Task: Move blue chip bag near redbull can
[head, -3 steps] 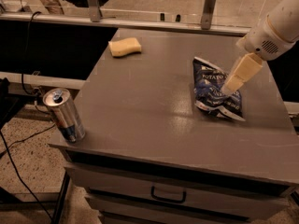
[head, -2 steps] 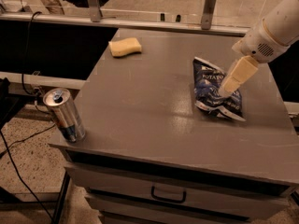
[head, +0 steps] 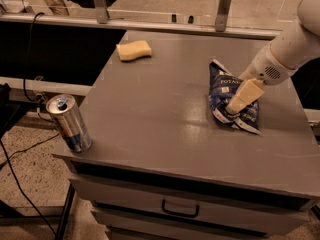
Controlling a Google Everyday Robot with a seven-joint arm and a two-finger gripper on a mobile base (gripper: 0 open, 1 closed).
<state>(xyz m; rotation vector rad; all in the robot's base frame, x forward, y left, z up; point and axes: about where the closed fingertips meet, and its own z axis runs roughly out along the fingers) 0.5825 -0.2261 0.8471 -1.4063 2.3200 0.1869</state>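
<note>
Three things sat on the grey counter (head: pixel 160 109): a blue chip bag (head: pixel 220 89), a redbull can (head: pixel 69 123) and a yellow sponge (head: pixel 134 50). The blue chip bag lay flat and crinkled close to the right edge, about halfway between the back edge and the front edge. Its white lettering faced up, and its white and red strip pointed toward the front right corner. The redbull can stood upright at the front left corner, right at the edge, with its pull-tab top showing and its blue panels low on the side. Bag and can were well apart, with most of the counter's width between them. The yellow sponge rested near the back edge, toward the back left corner, apart from both.

From the right, the white arm (head: pixel 290 44) reached in over the right edge and slanted down. The gripper (head: pixel 234 106) met the bag at its cream-coloured tip, over the middle of the foil. Whether the gripper was clamped on the bag or only pressed against it could not be told from this angle.

Below the front edge, a drawer with a dark handle (head: pixel 180 209) was visible.
</note>
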